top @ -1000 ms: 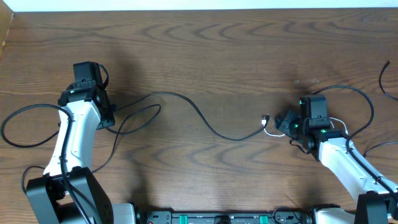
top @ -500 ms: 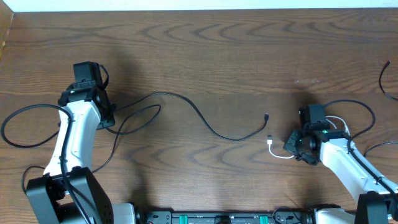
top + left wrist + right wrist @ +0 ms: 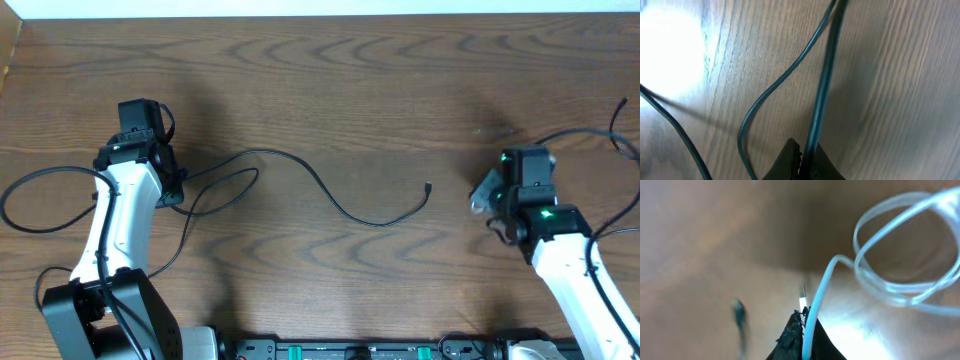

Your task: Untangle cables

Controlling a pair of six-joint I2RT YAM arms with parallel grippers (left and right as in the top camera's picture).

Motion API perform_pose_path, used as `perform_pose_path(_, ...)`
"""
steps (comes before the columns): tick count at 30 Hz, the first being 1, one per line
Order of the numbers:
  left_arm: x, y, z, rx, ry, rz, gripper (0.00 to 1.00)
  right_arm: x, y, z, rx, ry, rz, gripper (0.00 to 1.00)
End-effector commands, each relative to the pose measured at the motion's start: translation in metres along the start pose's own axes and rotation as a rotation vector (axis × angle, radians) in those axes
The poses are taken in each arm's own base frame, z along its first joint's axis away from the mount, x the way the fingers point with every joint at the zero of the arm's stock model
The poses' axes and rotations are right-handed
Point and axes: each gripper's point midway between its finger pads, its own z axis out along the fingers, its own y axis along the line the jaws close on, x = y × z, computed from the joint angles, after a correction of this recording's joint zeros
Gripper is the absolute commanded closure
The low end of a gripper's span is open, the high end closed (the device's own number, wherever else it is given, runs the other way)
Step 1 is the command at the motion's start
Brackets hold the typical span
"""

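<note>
left end effector (image 3: 802,159) pinches the black cable (image 3: 821,90), right end effector (image 3: 803,326) the white cable (image 3: 822,285) (loops dangling); a sharp tug could slip either free.

The long cable (image 3: 383,224) is laid across the middle of the table (image 3: 330,70). On the left it is pinched in the left gripper (image 3: 805,156). Its plug (image 3: 428,187) is found near the middle. The right gripper (image 3: 486,192) is set right of the plug, apart from it. The short cable (image 3: 822,280) is pinched in it.
</note>
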Motion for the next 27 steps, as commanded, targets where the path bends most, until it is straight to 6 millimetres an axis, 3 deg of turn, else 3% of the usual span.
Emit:
perform_pose_path(1,-0.004,0.001,0.0,-0.02,-0.019,0.163,0.92,-0.039,0.0,-0.015,0.029,-0.133,0.042,0.99)
perform_pose_path(6,-0.004,0.011,0.0,-0.06,-0.013,0.254,0.92,-0.07,-0.004,-0.026,0.03,-0.193,0.05,0.99)
perform_pose_path(11,-0.003,0.013,0.0,-0.065,-0.004,0.345,0.92,-0.104,-0.023,-0.04,0.063,-0.254,0.085,0.99)
perform_pose_path(15,0.007,0.016,0.002,-0.062,0.052,0.39,0.92,-0.132,-0.045,-0.053,0.098,-0.316,0.133,0.99)
perform_pose_path(20,0.021,0.016,0.001,-0.039,0.134,0.463,0.92,-0.159,-0.057,-0.061,0.096,-0.409,0.18,0.99)
perform_pose_path(24,0.025,0.015,0.0,-0.03,0.144,0.515,0.92,-0.171,-0.059,-0.062,0.089,-0.451,0.195,0.99)
perform_pose_path(27,0.038,0.01,-0.002,-0.001,0.151,0.597,0.92,-0.174,-0.059,-0.05,0.093,-0.446,0.179,0.99)
